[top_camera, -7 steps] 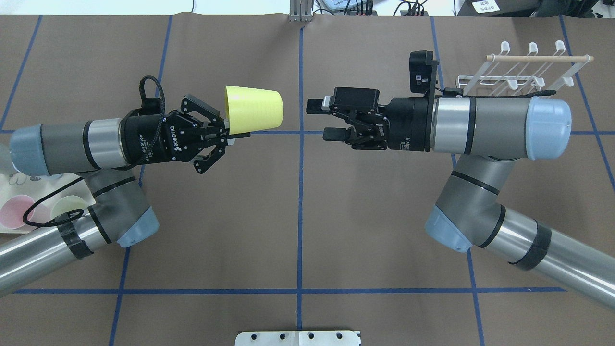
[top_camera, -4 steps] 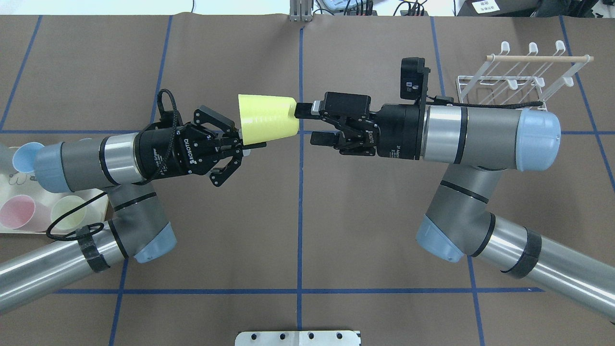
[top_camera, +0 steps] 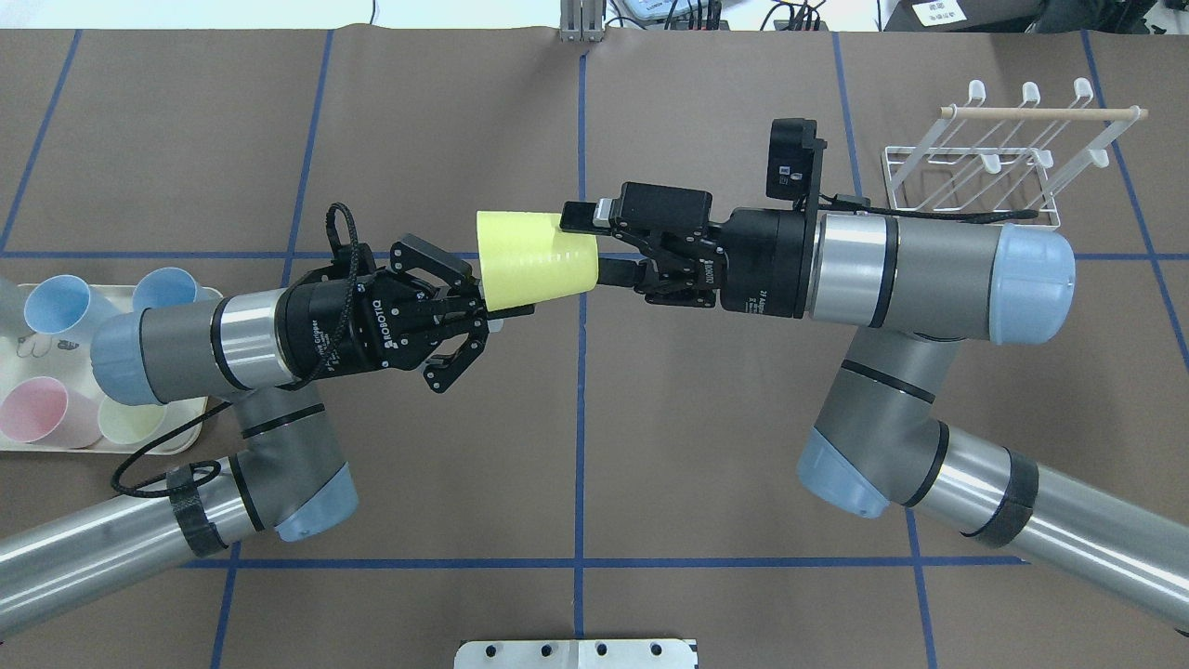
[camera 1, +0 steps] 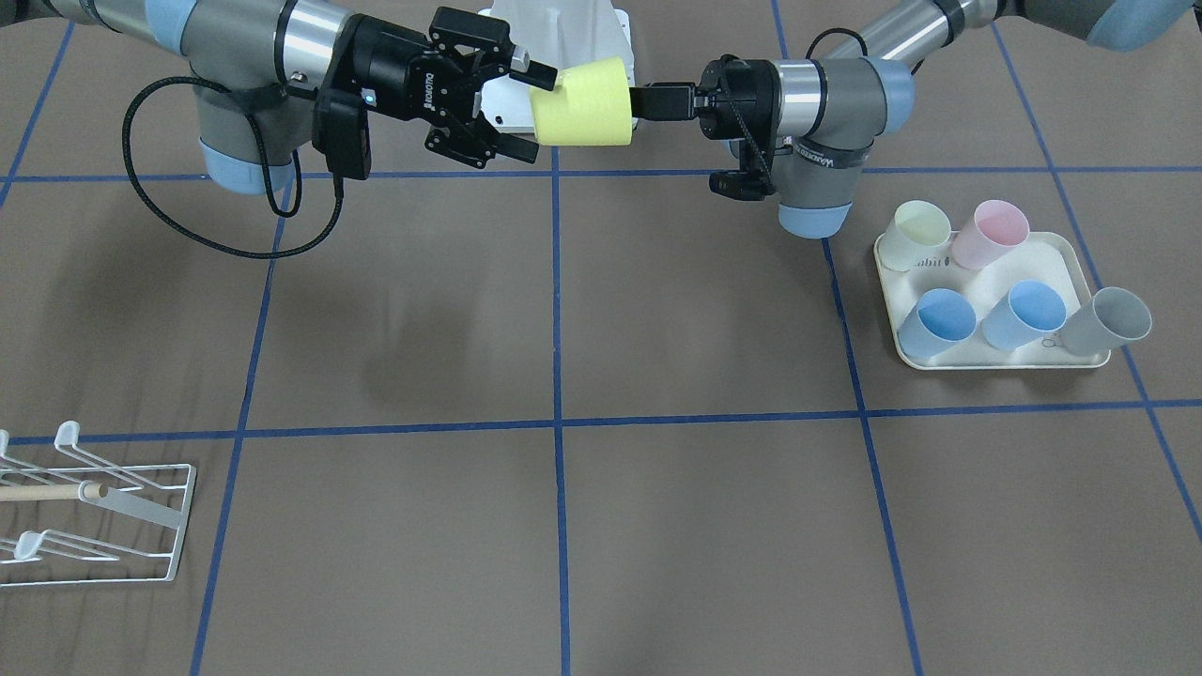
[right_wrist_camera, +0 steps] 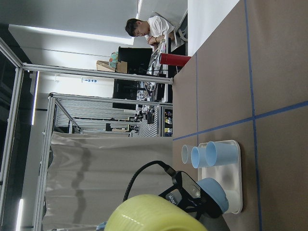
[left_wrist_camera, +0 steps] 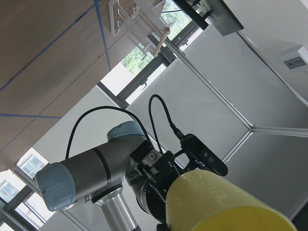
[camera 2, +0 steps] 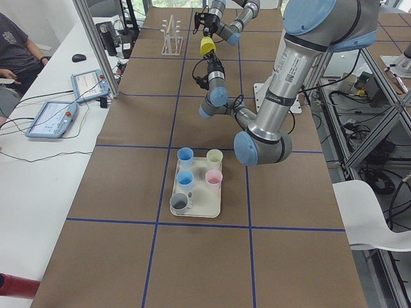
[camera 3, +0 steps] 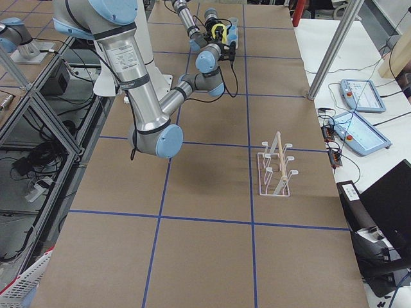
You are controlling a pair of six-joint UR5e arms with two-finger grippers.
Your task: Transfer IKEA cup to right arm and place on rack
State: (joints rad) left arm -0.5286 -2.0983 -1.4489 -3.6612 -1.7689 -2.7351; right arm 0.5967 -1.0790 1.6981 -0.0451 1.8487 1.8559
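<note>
Left gripper (top_camera: 492,310) clenched on the rim of yellow IKEA cup (top_camera: 534,260), held in the air over mid table (top_camera: 576,446). Right gripper (top_camera: 595,244) spread wide, fingers straddling the cup's base. Rack (top_camera: 1040,112) well apart behind the right arm (top_camera: 906,269).

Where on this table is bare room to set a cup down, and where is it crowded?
Free: the brown stretch between the rack and the tray. Crowded: the tray, full of cups, and around the yellow cup, with left claw and right claw at either end.
</note>
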